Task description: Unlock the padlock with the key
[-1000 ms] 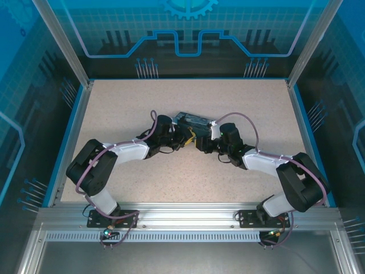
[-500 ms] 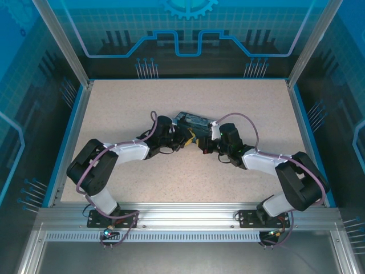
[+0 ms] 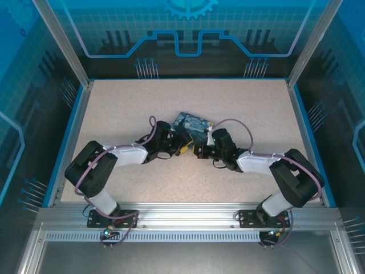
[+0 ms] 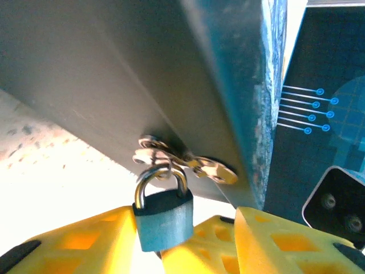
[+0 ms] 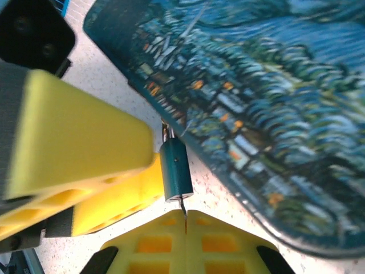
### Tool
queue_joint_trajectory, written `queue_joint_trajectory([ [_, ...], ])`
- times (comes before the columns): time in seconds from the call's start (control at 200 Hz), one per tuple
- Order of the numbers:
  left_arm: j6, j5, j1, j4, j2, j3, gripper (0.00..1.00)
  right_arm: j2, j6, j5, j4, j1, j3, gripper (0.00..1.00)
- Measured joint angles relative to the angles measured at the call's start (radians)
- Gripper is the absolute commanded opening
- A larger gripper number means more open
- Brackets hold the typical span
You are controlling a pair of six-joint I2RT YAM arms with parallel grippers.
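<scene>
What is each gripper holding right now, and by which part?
Right gripper pinches the key by its head end, blade tip at the bottom of the padlock. Left gripper straddles the padlock loosely, apparently holding nothing.

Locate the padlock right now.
Right wrist view, centre-left: the padlock hangs at the edge of the painted box, just above the right pincer pinching the key.

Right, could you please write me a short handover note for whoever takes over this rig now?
Left tool: open, straddling the padlock without clamping it.
Right tool: shut on the key, its tip at the padlock's underside.
Padlock hangs on the hasp of the painted box, shackle closed.
Done: key grasped and lined up.
To do: steady the padlock, insert, turn, free the shackle.
</scene>
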State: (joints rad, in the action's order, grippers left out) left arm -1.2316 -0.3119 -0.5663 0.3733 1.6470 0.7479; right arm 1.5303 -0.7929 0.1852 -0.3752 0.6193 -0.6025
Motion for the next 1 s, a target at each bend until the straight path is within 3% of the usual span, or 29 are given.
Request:
queue_joint_trajectory([
  [0.115,-0.002,0.023,0.0,-0.001,-0.078,-0.063,0.6,0.018,-0.061,-0.026,0.008,0.018,0.014,0.0],
  [0.34,-0.04,0.059,0.007,0.026,-0.202,-0.188,0.59,0.024,-0.161,-0.075,0.008,0.052,0.016,0.0],
  [0.67,-0.146,0.084,0.003,0.166,-0.146,-0.253,0.51,-0.002,-0.307,-0.156,-0.014,0.094,0.076,0.0],
  [1.001,-0.211,0.105,-0.046,0.303,-0.035,-0.253,0.5,-0.006,-0.311,-0.182,-0.02,0.103,0.078,0.0],
])
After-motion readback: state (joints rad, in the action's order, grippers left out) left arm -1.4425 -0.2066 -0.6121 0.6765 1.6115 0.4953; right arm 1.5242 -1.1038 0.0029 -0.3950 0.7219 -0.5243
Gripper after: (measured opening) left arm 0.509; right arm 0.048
